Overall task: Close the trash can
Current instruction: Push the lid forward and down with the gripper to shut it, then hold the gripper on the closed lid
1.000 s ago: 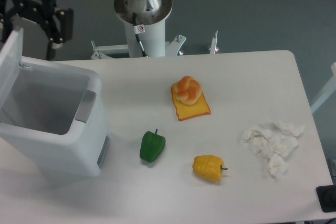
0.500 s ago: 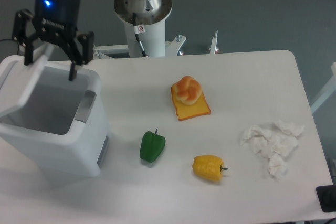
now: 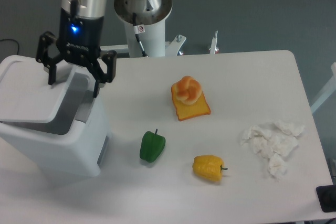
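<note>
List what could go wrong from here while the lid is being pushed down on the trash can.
1. The lid is tilted, with a gap showing at the front edge by the grey latch tab; it may stop short of latching.
2. The gripper is open with fingers spread over the lid's right side; one finger might slip into the gap.
3. An off-centre push could shift the trash can on the table.

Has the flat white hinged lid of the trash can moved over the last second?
Yes. The lid has swung down from upright toward the grey front latch tab, nearly closed.
</note>
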{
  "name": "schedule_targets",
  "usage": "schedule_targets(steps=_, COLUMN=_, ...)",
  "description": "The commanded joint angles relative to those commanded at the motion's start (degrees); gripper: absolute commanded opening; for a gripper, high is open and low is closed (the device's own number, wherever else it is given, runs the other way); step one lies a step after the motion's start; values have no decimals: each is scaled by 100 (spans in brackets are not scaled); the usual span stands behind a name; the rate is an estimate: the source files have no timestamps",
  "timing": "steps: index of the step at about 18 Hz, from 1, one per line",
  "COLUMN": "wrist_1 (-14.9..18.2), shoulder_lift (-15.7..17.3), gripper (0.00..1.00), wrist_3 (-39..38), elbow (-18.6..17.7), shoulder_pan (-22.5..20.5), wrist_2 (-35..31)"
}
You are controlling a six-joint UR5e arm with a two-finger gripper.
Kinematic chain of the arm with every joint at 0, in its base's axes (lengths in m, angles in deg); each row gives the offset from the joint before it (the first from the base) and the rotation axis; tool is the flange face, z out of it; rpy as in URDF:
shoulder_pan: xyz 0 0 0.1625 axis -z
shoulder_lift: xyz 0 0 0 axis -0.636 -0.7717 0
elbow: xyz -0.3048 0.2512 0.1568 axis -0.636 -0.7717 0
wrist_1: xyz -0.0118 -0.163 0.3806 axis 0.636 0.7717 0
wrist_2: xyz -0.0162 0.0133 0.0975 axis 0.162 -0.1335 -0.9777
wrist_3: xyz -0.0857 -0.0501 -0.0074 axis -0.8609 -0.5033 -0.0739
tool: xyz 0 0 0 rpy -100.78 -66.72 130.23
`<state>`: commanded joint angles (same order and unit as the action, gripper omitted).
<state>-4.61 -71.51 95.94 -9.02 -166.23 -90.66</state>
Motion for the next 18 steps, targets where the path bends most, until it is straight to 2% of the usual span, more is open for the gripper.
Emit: schedule_targets(steps=18, wrist_1=-26, shoulder_lift=-317, gripper=100, wrist_3=0, elbow=0, shoulder_pan=0, wrist_2=-9)
